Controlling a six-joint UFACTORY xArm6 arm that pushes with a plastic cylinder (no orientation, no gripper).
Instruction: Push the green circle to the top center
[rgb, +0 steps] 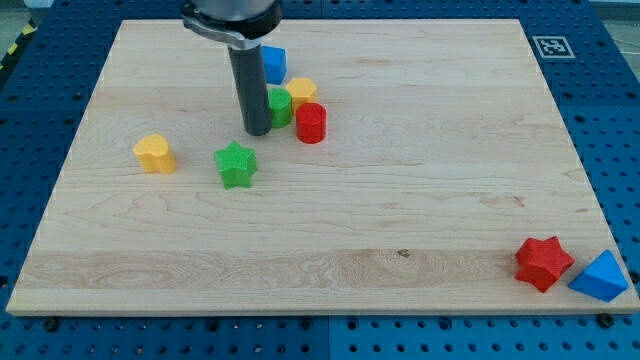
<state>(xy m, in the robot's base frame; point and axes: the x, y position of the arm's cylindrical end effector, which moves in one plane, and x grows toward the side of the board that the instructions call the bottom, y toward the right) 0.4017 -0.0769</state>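
The green circle (281, 107) sits in the upper left-centre of the wooden board (400, 200), partly hidden behind my rod. My tip (257, 131) rests at its left side, touching or nearly touching it. A yellow block (301, 93) lies just behind the green circle on the right. A red cylinder (311, 123) stands to its right. A blue block (273, 64) lies above, toward the view's top.
A green star (236, 164) lies below-left of my tip. A yellow heart-like block (154, 154) sits further left. A red star (543, 263) and a blue triangle (601, 277) sit at the bottom right corner.
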